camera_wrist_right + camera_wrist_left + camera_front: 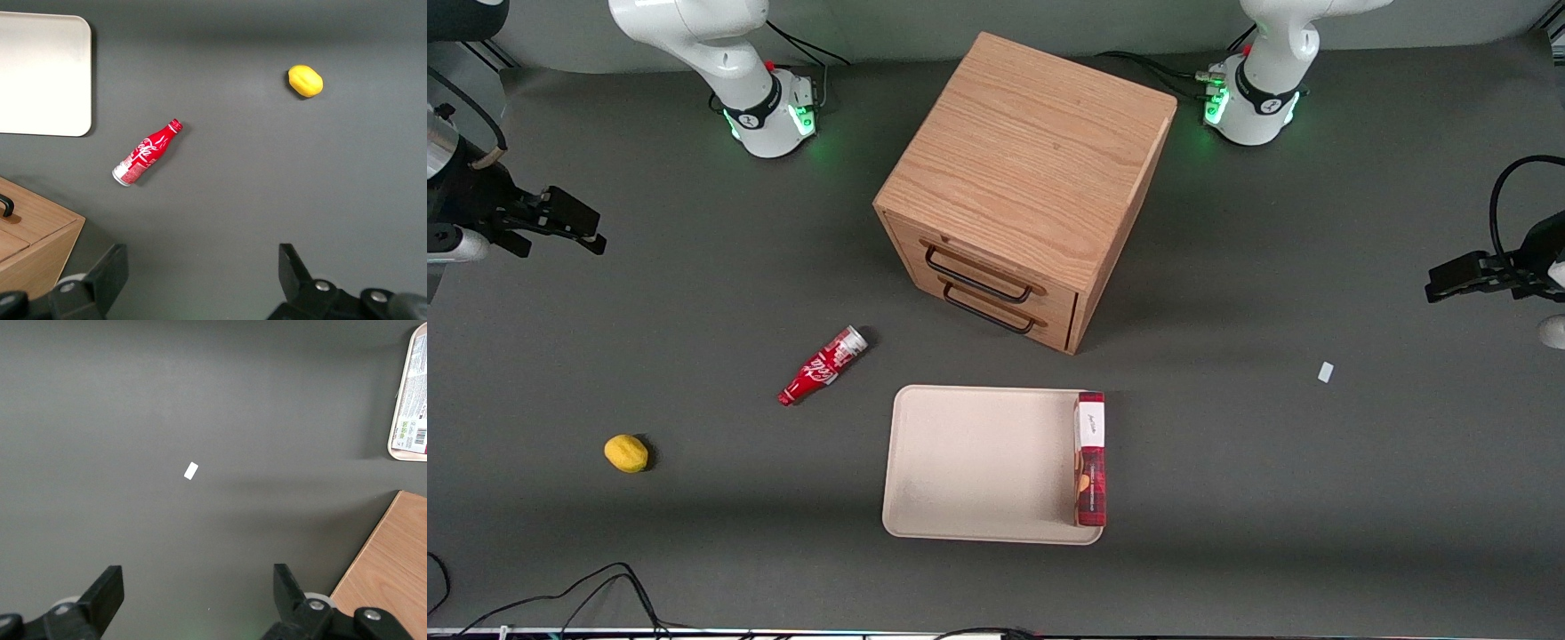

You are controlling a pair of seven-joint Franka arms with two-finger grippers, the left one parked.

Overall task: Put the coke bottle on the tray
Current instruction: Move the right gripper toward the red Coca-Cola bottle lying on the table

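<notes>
One coke bottle (823, 365) lying on the table, one tray (978, 462), one lemon (626, 453) — gripper (574, 224) raised at the working arm's end, fingers spread, holding nothing.

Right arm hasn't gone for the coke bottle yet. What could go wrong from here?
1. The coke bottle lies on its side on the mat, so it may roll when the open gripper, parked high toward the working arm's end, closes on it.
2. The red box already occupies one edge of the tray; a drop near that edge could knock it.
3. The wooden drawer cabinet stands close to the bottle and could crowd the approach.
</notes>
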